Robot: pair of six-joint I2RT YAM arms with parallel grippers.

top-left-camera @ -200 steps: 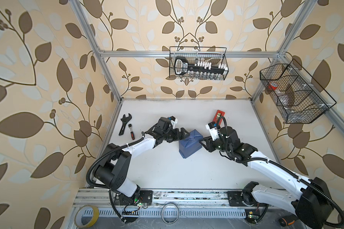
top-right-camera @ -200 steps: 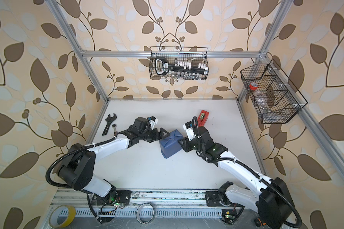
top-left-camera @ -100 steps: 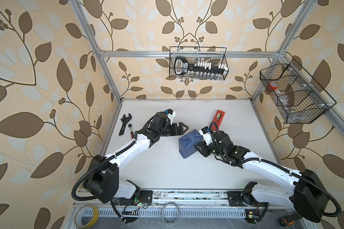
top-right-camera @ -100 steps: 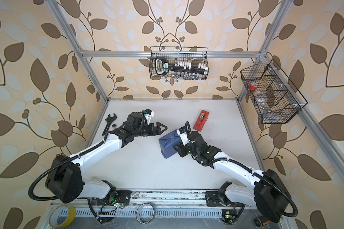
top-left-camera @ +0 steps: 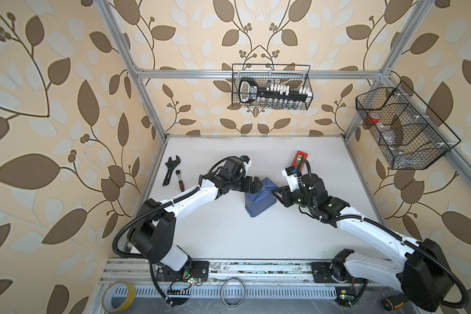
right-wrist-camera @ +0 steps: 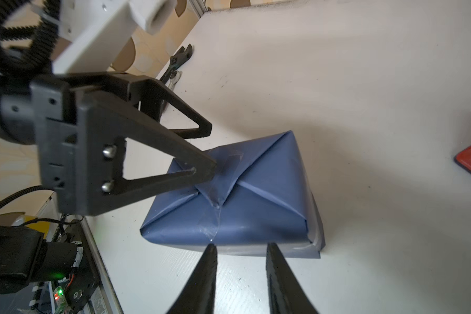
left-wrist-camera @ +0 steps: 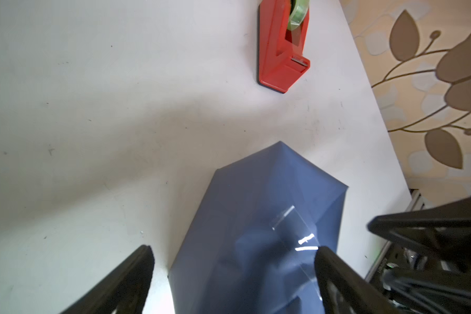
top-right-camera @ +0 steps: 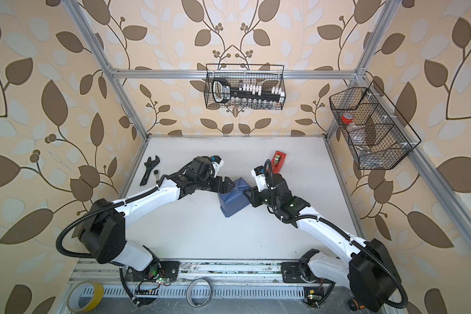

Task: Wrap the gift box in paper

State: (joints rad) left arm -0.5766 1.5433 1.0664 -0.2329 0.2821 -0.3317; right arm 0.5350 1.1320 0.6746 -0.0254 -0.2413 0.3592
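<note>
Pressing down: the left gripper (right-wrist-camera: 211, 149) stands spread wide and grasps nothing. Its lower fingertip (right-wrist-camera: 201, 171) bears on the folded flaps on top of the parcel, where a strip of clear tape (right-wrist-camera: 210, 225) crosses the seam. The right gripper (right-wrist-camera: 242, 246) shows a narrow gap with nothing in it, its tips just short of the parcel's side, low over the table (top-left-camera: 229, 231).

The paper (right-wrist-camera: 256, 214), dark slate-blue face out, is closed all round the gift box, which is hidden inside. The parcel lies flat near the red tape dispenser (left-wrist-camera: 280, 54), apart from it, on its side toward the arm bases.

Step, as I judge it: sealing the last flap — the wrap is nearly done. At the corner farthest from the left gripper a lip of paper sticks out, paler face showing. The next move likely calls for rubbing the tape flat along the seam without shoving the parcel, the right gripper bracing the side.

Pose: the left arm reaches long and low, approaching from the side away from the dispenser, wrist tipped down. The right arm is bent at the elbow, its wrist just short of the dispenser, pointing level at the parcel.
</note>
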